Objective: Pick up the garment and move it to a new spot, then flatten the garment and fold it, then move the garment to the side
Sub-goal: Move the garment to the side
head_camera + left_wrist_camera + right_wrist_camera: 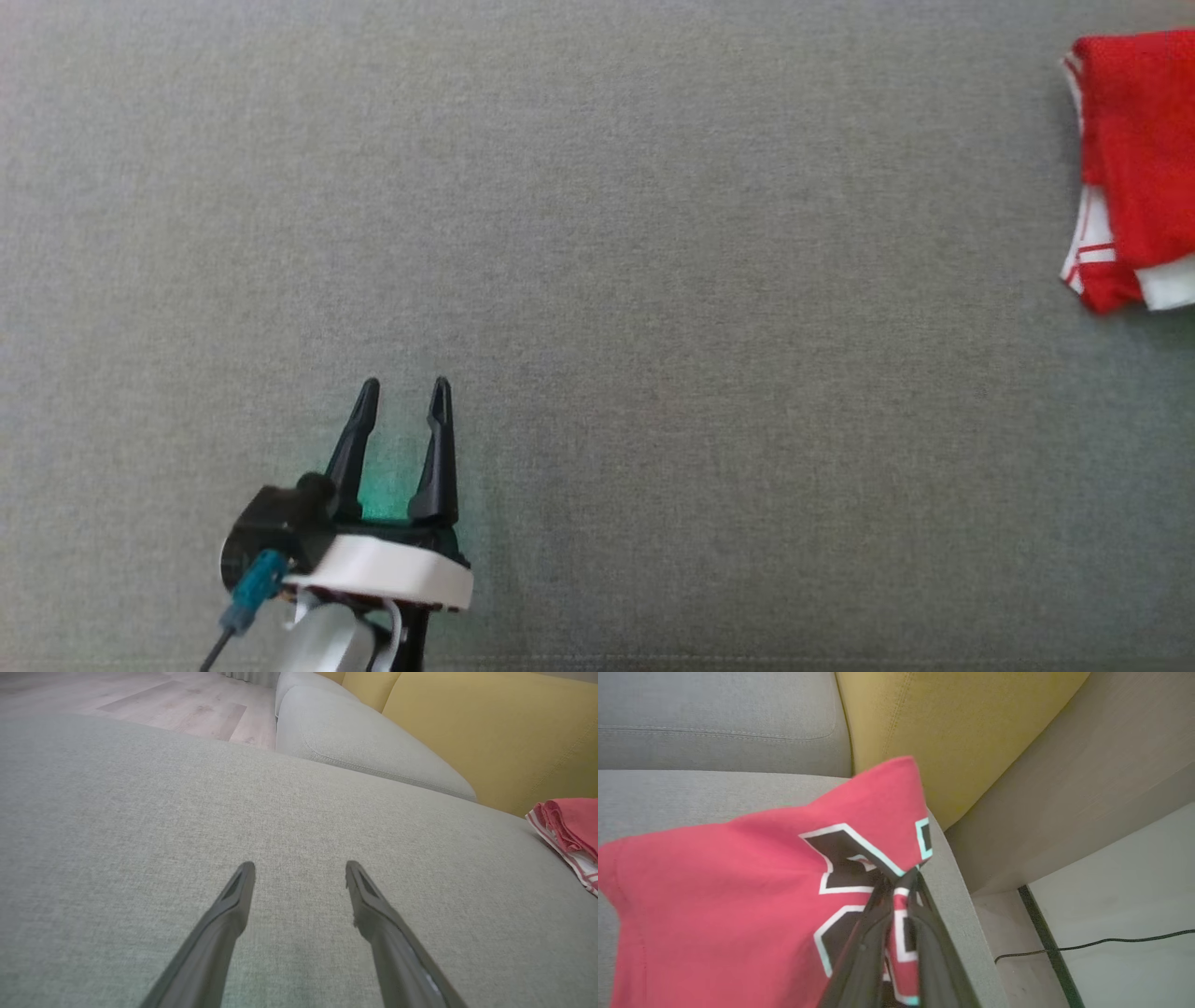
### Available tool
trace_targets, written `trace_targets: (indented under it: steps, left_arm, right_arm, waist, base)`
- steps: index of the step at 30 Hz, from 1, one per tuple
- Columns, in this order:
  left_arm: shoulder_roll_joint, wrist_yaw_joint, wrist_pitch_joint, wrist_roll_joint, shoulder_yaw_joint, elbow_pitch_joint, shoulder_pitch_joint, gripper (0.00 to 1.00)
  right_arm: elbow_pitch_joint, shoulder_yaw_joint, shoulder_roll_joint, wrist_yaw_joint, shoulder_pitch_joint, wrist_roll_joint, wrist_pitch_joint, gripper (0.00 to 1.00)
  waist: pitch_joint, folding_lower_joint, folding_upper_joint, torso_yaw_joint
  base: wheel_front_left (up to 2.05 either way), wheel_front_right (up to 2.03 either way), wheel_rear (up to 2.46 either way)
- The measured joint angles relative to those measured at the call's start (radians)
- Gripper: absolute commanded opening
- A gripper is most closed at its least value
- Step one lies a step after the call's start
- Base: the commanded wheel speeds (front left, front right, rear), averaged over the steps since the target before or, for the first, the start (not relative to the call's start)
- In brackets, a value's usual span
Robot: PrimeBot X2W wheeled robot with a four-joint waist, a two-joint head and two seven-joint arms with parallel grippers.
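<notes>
The garment (1144, 159) is red with white trim and lies folded at the far right edge of the grey sofa seat (653, 280). In the right wrist view the garment (761, 872) shows black and white lettering, and its cloth is drawn up into a peak at my right gripper (899, 882), which is shut on it close to the seat's outer edge. My left gripper (401, 383) stands open over bare seat at the lower left, far from the garment. From the left wrist, the open left gripper (300, 872) has nothing between its fingers, and the garment (572, 826) sits at the right.
A yellow backrest (490, 732) rises behind the seat, with another grey cushion (355, 737) beside it. Past the seat's edge is a drop to pale floor with a black cable (1092, 942). Wooden floor (140, 700) lies beyond the seat.
</notes>
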Motion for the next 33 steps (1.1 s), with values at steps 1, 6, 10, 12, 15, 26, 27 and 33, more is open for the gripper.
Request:
trace_targets:
  steps: [1,6,10,12,15,26,27,33]
  left_arm:
    - [0.0,0.0,0.006,0.0,0.0,-0.002,-0.003,1.0]
    - [0.001,0.001,0.007,0.0,-0.002,-0.004,-0.004,1.0]
    - [0.004,0.002,0.008,0.0,-0.002,-0.009,-0.004,1.0]
    - [0.006,0.002,0.009,0.0,-0.002,-0.009,-0.004,1.0]
    - [0.008,0.004,0.016,0.0,-0.001,-0.01,-0.004,1.0]
    - [0.03,0.024,0.016,-0.018,0.011,-0.009,0.012,1.0]
    - [0.031,0.028,0.016,-0.021,0.015,-0.007,0.016,1.0]
    - [0.049,0.048,0.015,-0.043,0.052,0.005,0.079,1.0]
  right_arm:
    - [0.002,-0.016,0.002,0.0,0.0,-0.025,-0.017,1.0]
    - [0.026,-0.081,0.054,0.0,0.0,-0.095,-0.069,1.0]
    - [0.028,-0.076,0.1,0.0,0.0,-0.124,-0.097,1.0]
    - [0.027,-0.074,0.104,0.0,-0.001,-0.124,-0.1,1.0]
    - [0.022,-0.059,0.122,0.0,-0.002,-0.122,-0.119,1.0]
    - [-0.074,0.084,0.178,0.0,0.013,-0.005,-0.25,1.0]
    - [-0.09,0.093,0.187,0.0,0.026,0.007,-0.269,1.0]
    - [-0.185,0.139,0.279,0.0,0.189,0.077,-0.362,1.0]
  waist:
    - [0.004,0.0,0.0,0.002]
    - [0.008,0.0,0.0,0.001]
    - [-0.002,-0.0001,0.0,-0.012]
    - [-0.005,0.0,0.0,-0.016]
    - [-0.023,-0.0001,0.0,-0.025]
    - [-0.158,-0.0003,0.0,-0.047]
    - [-0.173,-0.0002,0.0001,-0.047]
    - [-0.262,-0.0003,0.0001,-0.049]
  base:
    - [0.0,0.0,0.0]
    - [0.0,0.0,0.0]
    - [0.0,0.0,0.0]
    - [0.0,0.0,0.0]
    - [0.0,0.0,0.0]
    - [0.0,0.0,0.0]
    - [0.0,0.0,0.0]
    - [0.0,0.0,0.0]
